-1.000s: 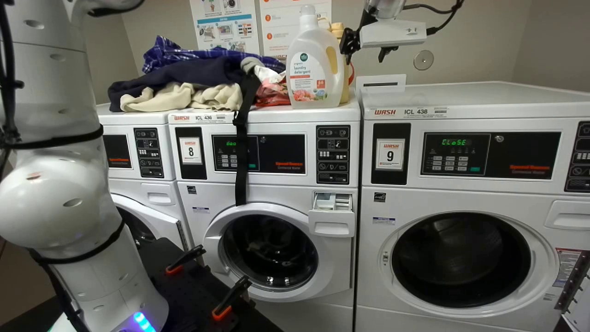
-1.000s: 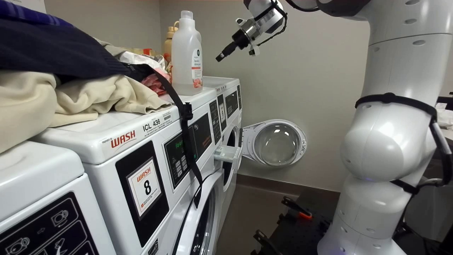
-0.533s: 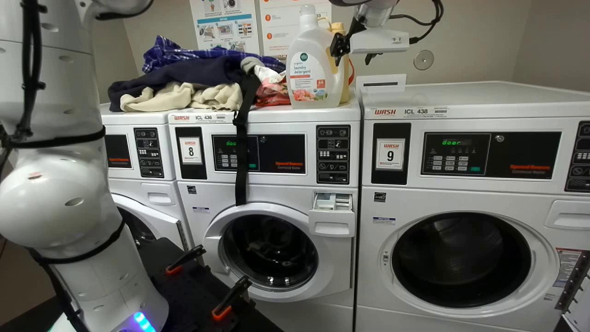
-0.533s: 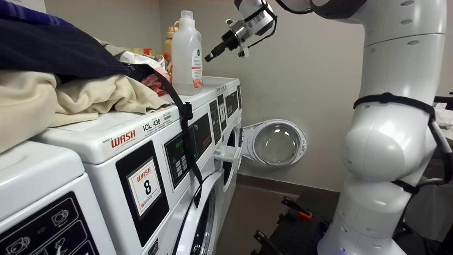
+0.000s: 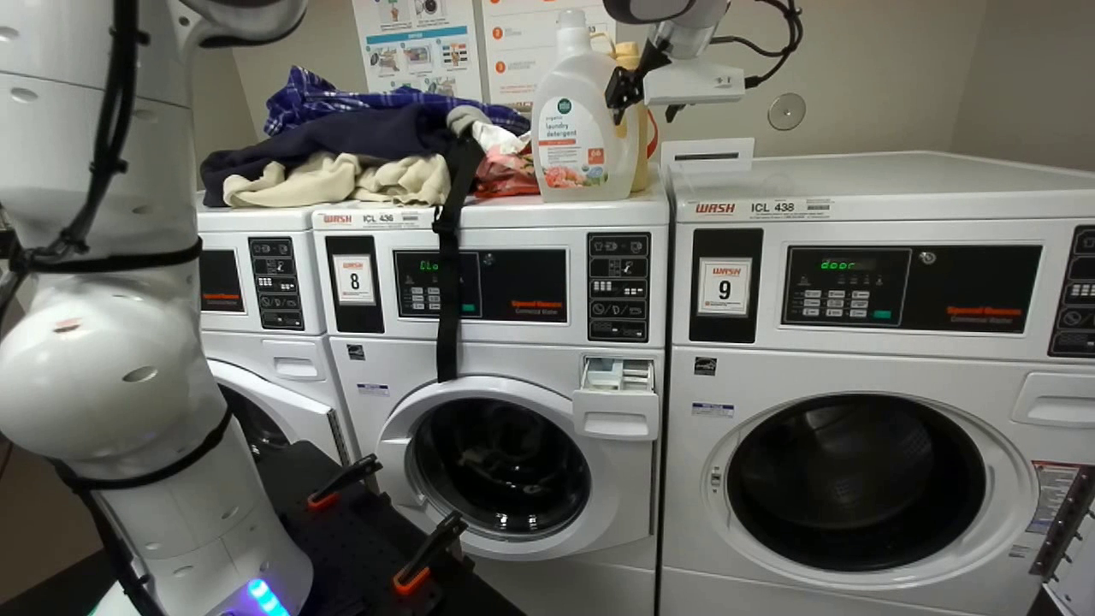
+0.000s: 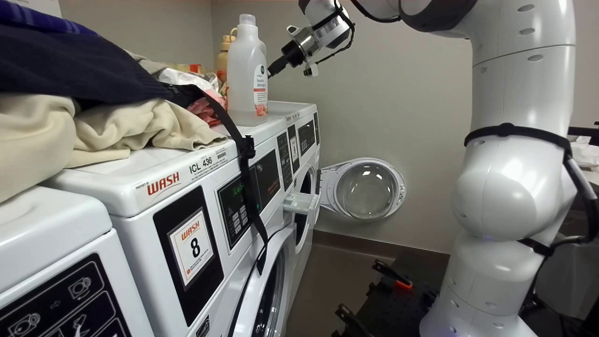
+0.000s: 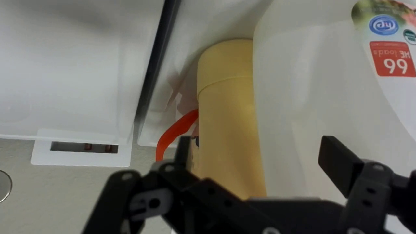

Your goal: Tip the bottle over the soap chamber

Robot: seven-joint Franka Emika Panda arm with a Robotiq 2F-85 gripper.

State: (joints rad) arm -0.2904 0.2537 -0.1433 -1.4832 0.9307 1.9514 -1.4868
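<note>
The bottle, a white detergent jug (image 5: 569,137), stands upright on washer 8 and shows in both exterior views (image 6: 243,75). Its side and part of its label fill the right of the wrist view (image 7: 302,81). My gripper (image 5: 618,96) is at the jug's handle side, at about mid-height; its tip is partly behind the jug in an exterior view (image 6: 270,73). In the wrist view the gripper (image 7: 255,143) is open, one finger before the jug and one left of a yellow bottle. Contact cannot be told. The soap chamber (image 5: 616,415) is a pulled-out drawer on washer 8's front, also visible here (image 6: 302,202).
The yellow bottle (image 7: 227,113) with a red strap stands right behind the jug. A clothes pile (image 5: 342,145) lies beside the jug. A black strap (image 5: 449,291) hangs down washer 8's front. Washer 9 (image 5: 855,184) is alongside; a round door (image 6: 365,189) stands open.
My gripper has moved toward the jug, from beside it to its handle side, and slightly lower in view. The jug and the drawer have not moved.
</note>
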